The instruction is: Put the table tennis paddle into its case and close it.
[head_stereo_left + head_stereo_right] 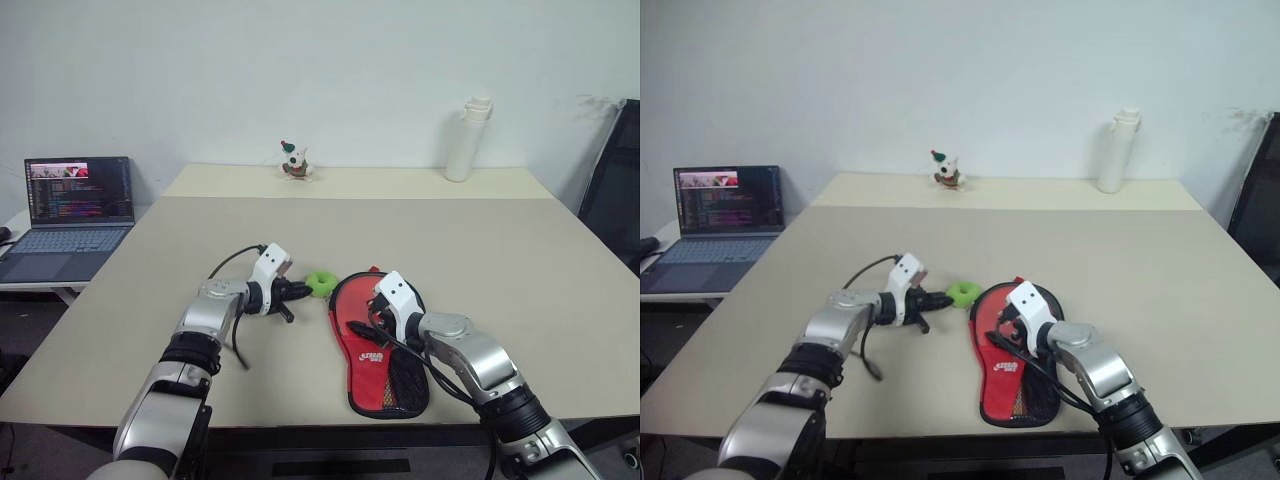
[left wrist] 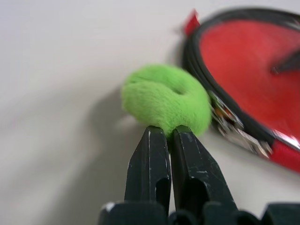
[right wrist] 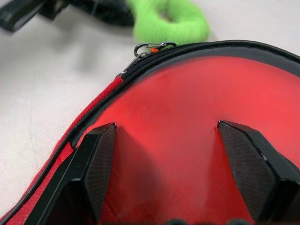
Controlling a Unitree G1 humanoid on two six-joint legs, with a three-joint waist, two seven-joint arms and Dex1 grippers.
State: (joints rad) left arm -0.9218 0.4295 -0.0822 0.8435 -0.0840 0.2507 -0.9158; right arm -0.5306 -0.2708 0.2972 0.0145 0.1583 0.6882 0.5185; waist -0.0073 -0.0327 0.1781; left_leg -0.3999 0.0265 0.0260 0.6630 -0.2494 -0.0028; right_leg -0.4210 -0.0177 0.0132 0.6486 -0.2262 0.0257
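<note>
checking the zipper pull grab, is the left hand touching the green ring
Touching. In the left wrist view the left hand has its black fingertips shut on the edge of the green ring, pinching the fuzzy fabric beside the case.

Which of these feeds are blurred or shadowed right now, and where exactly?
Left wrist view: tool fingers sharp, green ring and case soft, ring's shadow on the table. Right wrist view: zipper pull sharp, left gripper at top left blurred. Left eye view: evenly lit, no glare.
</note>
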